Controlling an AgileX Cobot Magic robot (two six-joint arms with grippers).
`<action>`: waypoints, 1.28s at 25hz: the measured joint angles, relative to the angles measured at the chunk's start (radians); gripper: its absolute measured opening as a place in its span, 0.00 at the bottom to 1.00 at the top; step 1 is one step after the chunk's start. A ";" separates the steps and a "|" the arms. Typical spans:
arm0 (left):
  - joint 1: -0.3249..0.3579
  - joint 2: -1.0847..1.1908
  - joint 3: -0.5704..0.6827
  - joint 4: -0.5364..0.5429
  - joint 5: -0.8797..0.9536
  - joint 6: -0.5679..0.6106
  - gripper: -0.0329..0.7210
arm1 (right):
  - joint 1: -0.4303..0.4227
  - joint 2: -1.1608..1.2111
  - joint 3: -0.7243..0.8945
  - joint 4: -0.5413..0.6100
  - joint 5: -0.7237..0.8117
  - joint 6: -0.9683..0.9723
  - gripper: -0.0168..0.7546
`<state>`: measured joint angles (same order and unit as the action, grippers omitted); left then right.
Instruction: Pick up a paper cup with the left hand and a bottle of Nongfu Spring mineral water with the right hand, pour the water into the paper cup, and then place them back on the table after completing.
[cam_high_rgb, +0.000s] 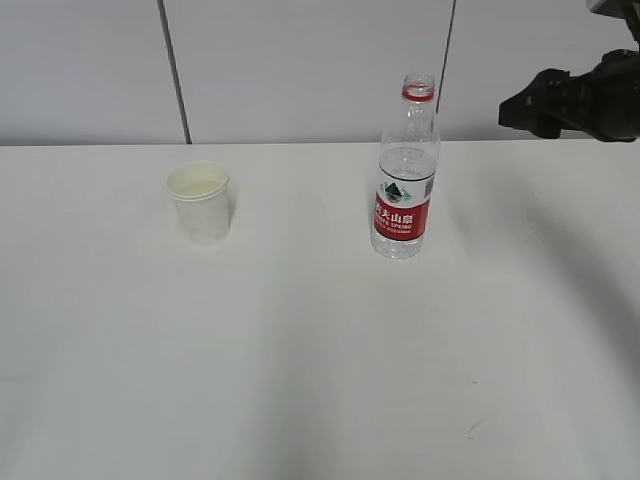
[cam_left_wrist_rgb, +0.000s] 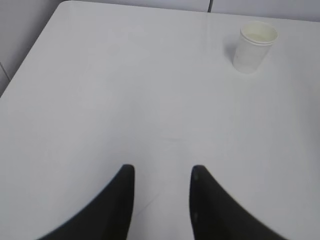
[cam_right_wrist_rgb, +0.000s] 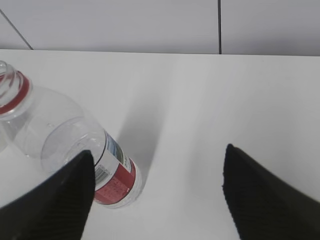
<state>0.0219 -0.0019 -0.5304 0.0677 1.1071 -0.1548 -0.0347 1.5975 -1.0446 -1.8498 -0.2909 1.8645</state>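
A white paper cup (cam_high_rgb: 200, 203) stands upright on the white table (cam_high_rgb: 300, 350), left of centre; it also shows in the left wrist view (cam_left_wrist_rgb: 254, 46), far ahead to the right. An uncapped clear bottle (cam_high_rgb: 406, 170) with a red and white label and some water stands upright right of centre; it also shows in the right wrist view (cam_right_wrist_rgb: 70, 145). My left gripper (cam_left_wrist_rgb: 161, 172) is partly open and empty over bare table. My right gripper (cam_right_wrist_rgb: 157, 155) is open wide and empty, raised to the right of the bottle; the right arm (cam_high_rgb: 580, 100) shows at the exterior view's upper right.
A grey panelled wall (cam_high_rgb: 300, 60) runs behind the table's back edge. The table's left edge and corner (cam_left_wrist_rgb: 60, 7) show in the left wrist view. The left arm is out of the exterior view.
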 joint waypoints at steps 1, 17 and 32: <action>0.000 0.000 0.000 0.000 0.000 0.000 0.36 | 0.000 0.000 0.000 0.000 0.000 0.000 0.78; 0.000 0.000 0.000 0.000 0.000 0.000 0.36 | 0.000 -0.142 0.015 0.000 0.006 0.002 0.78; 0.000 0.000 0.000 0.000 0.000 0.000 0.36 | 0.000 -0.466 0.245 0.000 0.053 -0.051 0.78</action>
<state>0.0219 -0.0019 -0.5304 0.0677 1.1071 -0.1548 -0.0347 1.1314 -0.7999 -1.8498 -0.2375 1.8138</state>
